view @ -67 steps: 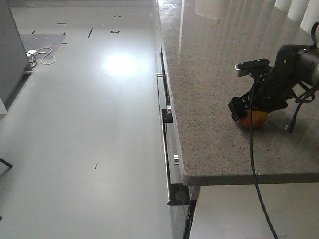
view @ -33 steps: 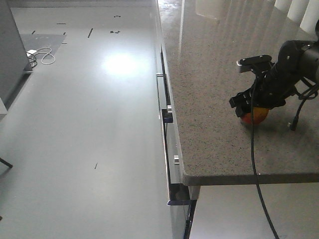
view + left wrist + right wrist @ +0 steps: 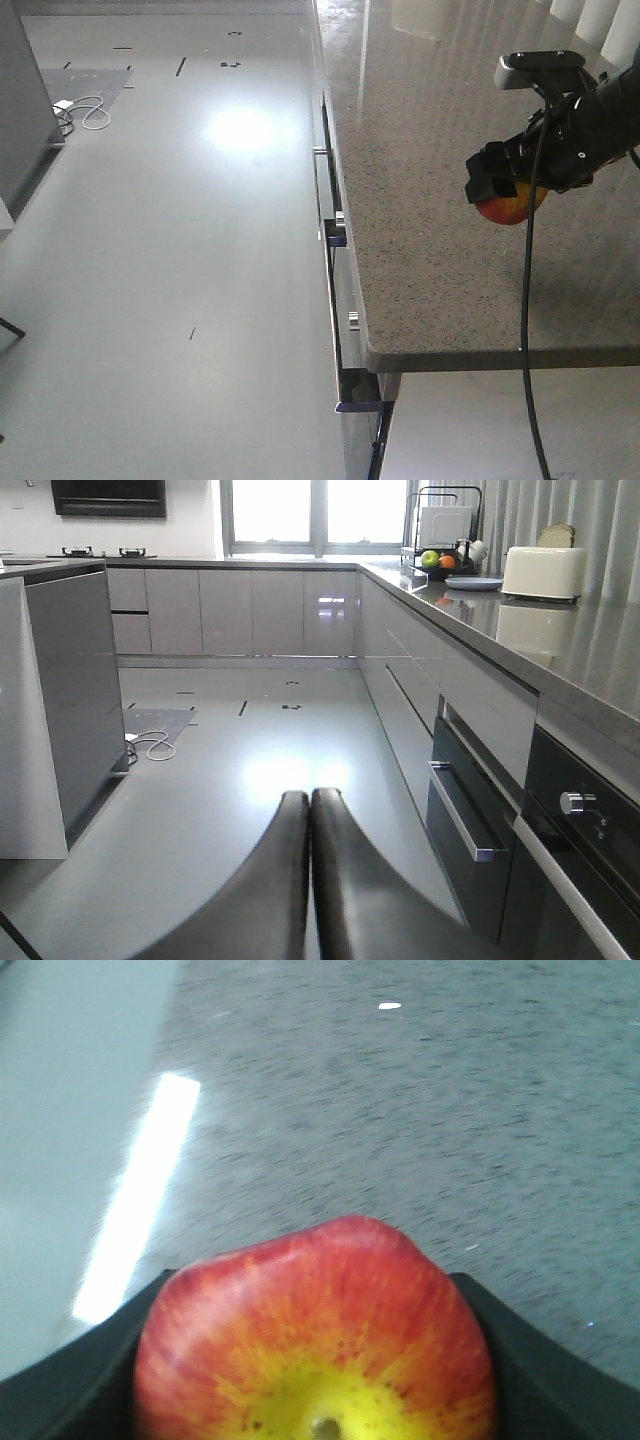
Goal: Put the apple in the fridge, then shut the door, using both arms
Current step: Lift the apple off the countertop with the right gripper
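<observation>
Apple (image 3: 510, 207): held at the right of the front view, clamped in the right hand (image 3: 505, 192) and apparently lifted well above the speckled surface (image 3: 430, 150). The wrist view shows the yellow stem dip facing the camera, with the dark fingers (image 3: 60, 1400) pressed against both flanks at about the widest girth. Left hand (image 3: 308, 810): fingers together, carrying nothing, pointing roughly level above counter height. Fridge: not positively identified in any view. Assessment of handling: the fruit is judged light and firm, so it should hold its shape under a moderate squeeze. The skin looks smooth and glossy, and the round form offers no flat faces, so it could roll or slip out if the grip slackens or the wrist tilts sharply. Excess pressure would likely bruise the flesh. The present hold across the middle is judged the sound one. A grip nearer the stem or base would sit on a narrowing curve and be less secure.
</observation>
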{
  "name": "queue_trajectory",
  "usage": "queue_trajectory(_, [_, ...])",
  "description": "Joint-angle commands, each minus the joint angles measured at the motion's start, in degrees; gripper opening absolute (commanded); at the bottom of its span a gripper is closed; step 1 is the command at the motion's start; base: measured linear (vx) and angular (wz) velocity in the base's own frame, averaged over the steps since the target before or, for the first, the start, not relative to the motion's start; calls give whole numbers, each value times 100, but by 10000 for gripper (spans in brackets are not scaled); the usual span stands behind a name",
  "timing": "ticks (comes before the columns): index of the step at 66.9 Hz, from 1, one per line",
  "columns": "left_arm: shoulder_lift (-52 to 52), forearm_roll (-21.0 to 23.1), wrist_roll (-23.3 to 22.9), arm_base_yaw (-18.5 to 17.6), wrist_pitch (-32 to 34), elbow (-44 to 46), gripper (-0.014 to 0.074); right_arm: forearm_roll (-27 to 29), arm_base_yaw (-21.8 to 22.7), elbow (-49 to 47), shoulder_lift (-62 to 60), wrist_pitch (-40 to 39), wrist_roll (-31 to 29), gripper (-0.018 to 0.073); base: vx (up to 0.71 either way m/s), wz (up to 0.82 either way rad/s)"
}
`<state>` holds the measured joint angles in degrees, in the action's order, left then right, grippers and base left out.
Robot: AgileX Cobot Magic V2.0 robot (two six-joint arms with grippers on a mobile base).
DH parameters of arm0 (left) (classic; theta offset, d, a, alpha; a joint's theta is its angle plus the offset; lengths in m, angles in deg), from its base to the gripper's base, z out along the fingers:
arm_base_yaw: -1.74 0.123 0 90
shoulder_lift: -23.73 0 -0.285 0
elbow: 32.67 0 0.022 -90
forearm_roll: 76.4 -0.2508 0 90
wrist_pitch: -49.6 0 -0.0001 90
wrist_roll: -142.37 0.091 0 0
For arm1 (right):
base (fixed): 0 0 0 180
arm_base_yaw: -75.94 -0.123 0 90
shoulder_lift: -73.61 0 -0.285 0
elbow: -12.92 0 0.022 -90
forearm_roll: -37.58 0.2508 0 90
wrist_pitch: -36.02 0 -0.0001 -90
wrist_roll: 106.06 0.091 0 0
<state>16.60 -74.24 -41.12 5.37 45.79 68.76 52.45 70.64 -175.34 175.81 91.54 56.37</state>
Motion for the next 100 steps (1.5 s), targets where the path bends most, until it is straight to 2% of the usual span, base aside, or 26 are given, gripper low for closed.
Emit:
queue_trajectory(1, [74, 22, -19, 23, 411, 107, -6, 194, -323, 379, -843, -409, -94, 87, 0, 0])
queue_trajectory(16, [74, 22, -19, 23, 411, 107, -6, 281, -1088, 1800, -2279, -737, -54, 87, 0, 0])
queue_trajectory(36, [74, 22, -19, 23, 411, 107, -6, 681, -1818, 3269, -3931, -798, -82, 88, 0, 0])
queue_trajectory(65, [74, 22, -19, 23, 411, 107, -6, 764, -1873, 4375, -5710, -683, -82, 88, 0, 0])
queue_trajectory(100, [74, 22, -19, 23, 411, 107, -6, 810, -1873, 4375, -5864, -500, -82, 88, 0, 0])
